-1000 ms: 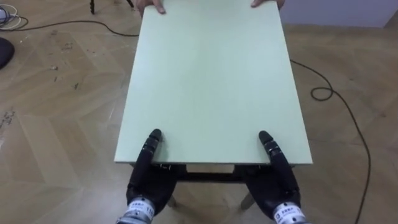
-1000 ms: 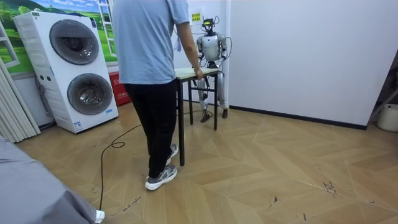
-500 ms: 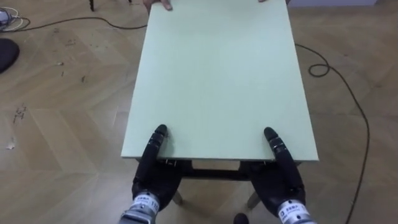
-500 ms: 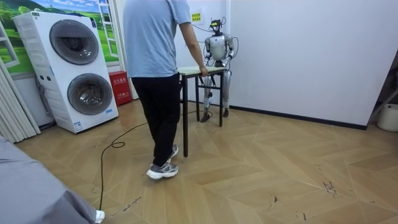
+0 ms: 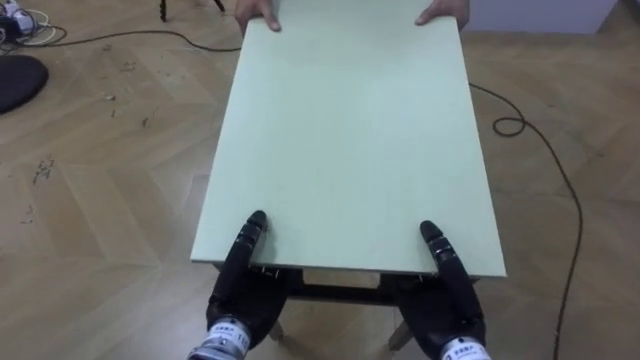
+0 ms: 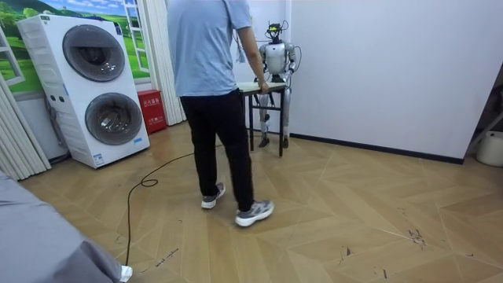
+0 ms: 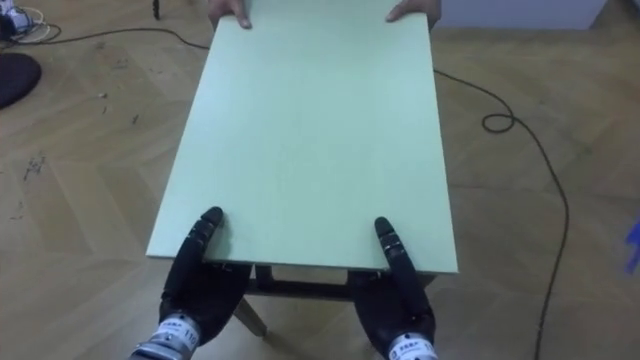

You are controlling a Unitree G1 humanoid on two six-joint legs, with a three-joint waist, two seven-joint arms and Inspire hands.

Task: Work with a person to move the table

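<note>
Mid-carry: the left hand (image 5: 238, 292) and right hand (image 5: 452, 298) each clamp the table's (image 5: 350, 140) near edge, thumbs on top. A person's hands (image 5: 258, 14) grip its far edge. Next, probably step in time with the person, keeping the table level.

Home-style laundry room: stacked washing machines (image 6: 94, 86), curtain (image 6: 16, 134), parquet floor (image 6: 354, 204), bare white wall (image 6: 377, 71)
</note>
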